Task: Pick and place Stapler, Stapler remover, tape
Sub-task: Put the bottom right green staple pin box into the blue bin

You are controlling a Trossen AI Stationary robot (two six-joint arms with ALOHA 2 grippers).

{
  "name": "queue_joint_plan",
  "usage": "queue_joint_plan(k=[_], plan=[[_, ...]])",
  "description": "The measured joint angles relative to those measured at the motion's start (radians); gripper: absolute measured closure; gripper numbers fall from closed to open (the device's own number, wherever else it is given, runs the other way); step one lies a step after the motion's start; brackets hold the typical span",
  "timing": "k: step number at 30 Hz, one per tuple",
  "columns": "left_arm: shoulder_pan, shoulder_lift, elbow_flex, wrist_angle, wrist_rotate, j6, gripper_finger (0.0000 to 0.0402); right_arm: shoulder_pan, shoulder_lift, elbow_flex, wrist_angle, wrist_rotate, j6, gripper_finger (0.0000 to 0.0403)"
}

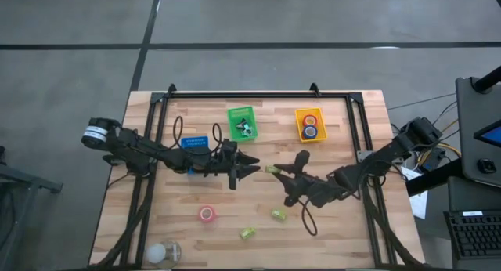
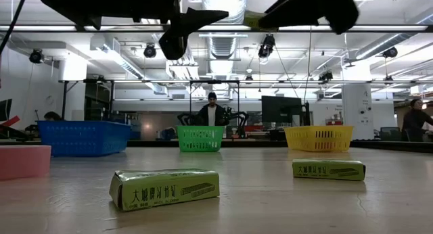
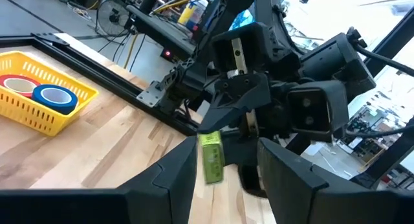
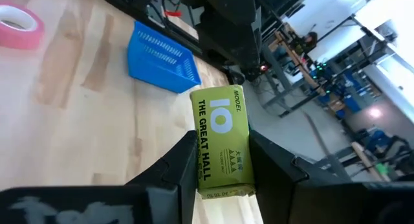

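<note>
A: Where is your right gripper [image 4: 217, 169]?

B: Raised over mid-desk [image 1: 344, 224], jaws clamped on a green staple box [image 4: 220, 140].

A: And your left gripper [image 1: 249, 168]?

B: Facing it, jaws apart, holding nothing.

A: The tape?

B: One pink roll [image 1: 207, 214] lies on the desk; a red and a blue roll [image 1: 311, 132] sit in the yellow basket [image 1: 300, 128].

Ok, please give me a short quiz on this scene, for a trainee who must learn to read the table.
1. True or false: the right gripper holds a green box above the table.
2. Which basket holds tape rolls? A: green. B: the yellow basket. C: blue.
3. Fill in: ___ other green boxes lie on the table.
Key: 1 true; 2 B; 3 two.
</note>
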Motion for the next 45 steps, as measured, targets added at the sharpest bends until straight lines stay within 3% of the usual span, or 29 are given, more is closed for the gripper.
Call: queue_joint_plan(k=[26,31,39,45], plan=[[-0.005,0.004,0.001,-0.029,0.01,0.041,0.0239,-0.063,0.081,0.128,0.001,-0.035,-0.106,0.0289],[-0.005,0.013,0.0,-0.037,0.01,0.057,0.0272,-0.064,0.083,0.129,0.002,-0.064,-0.086,0.0281],[-0.002,0.028,0.0,-0.022,0.012,0.075,0.0358,-0.067,0.083,0.127,-0.003,-0.087,-0.066,0.0285],[-0.002,0.028,0.0,-0.018,0.013,0.117,0.0359,-0.067,0.083,0.126,0.006,-0.113,-0.035,0.0258]])
